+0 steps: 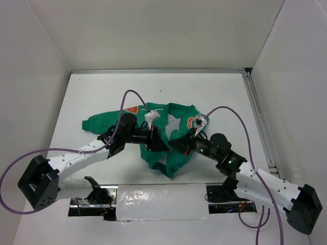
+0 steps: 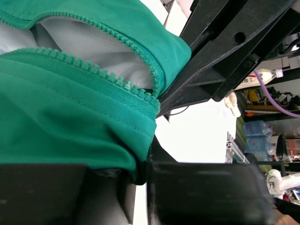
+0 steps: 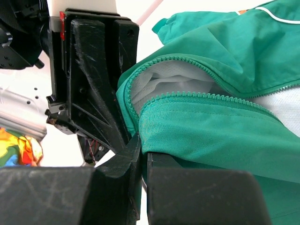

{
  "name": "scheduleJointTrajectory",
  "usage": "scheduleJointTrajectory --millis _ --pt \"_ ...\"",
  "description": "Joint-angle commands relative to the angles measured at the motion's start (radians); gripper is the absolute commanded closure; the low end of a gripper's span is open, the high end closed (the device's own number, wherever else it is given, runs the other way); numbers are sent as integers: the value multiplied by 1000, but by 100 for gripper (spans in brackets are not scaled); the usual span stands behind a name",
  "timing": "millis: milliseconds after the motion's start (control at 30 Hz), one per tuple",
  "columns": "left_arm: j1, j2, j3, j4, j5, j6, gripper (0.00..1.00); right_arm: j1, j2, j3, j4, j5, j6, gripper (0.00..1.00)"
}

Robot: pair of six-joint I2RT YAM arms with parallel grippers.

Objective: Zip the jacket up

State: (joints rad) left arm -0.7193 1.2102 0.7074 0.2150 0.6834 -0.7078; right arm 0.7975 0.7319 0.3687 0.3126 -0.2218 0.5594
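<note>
At bottom centre of each wrist view, your left gripper (image 2: 143, 180) and right gripper (image 3: 143, 183) were pinched on the jacket (image 1: 176, 161), which lay mid-frame from above. It looked limp, light and slippery; you needed holds beside the zipper teeth (image 2: 108, 77).

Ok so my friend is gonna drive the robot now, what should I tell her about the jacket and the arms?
Left end effector: shut on the jacket at its bottom edge, beside one row of zipper teeth.
Right end effector: shut on the bottom edge by the other row, right next to the left one.
Jacket: middle of the table, front open, white lining showing.
Done: both bottom corners are gripped.
Left: join the rows at the bottom and zip up. The slider isn't visible.
</note>
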Motion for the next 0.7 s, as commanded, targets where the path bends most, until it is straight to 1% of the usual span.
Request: scheduleJointTrajectory --millis 0,33,67,100,133,300,367,400,467,500,600,667 --pt "-12 15 41 47 24 4 84 -4 -6 56 49 15 37 100" --pt "-12 15 41 47 24 -2 87 -4 -5 58 48 18 43 100" --pt "-12 14 41 47 21 -4 95 -4 3 56 46 35 46 100" --pt "-12 12 41 49 22 -1 99 -4 4 55 40 45 62 100" --pt "-12 12 41 49 24 2 100 -4 4 50 40 59 71 100" --pt "-14 15 37 37 22 14 100 -4 6 58 65 139 120 100" --pt "-34 20 33 -3 -16 24 100 -4 9 82 62 157 119 100" --pt "-42 22 29 -26 -88 24 100 -4 9 93 48 176 123 100" --pt "-74 31 12 -40 -120 34 100 -6 26 147 -11 205 134 100" --pt "-81 34 -2 -39 -131 33 100 -4 37 166 -36 244 142 100" --pt "-107 49 -2 -57 -119 56 100 -7 66 193 -60 268 175 100" --pt "-129 55 -5 -49 -99 68 100 -21 78 177 -26 251 198 100"
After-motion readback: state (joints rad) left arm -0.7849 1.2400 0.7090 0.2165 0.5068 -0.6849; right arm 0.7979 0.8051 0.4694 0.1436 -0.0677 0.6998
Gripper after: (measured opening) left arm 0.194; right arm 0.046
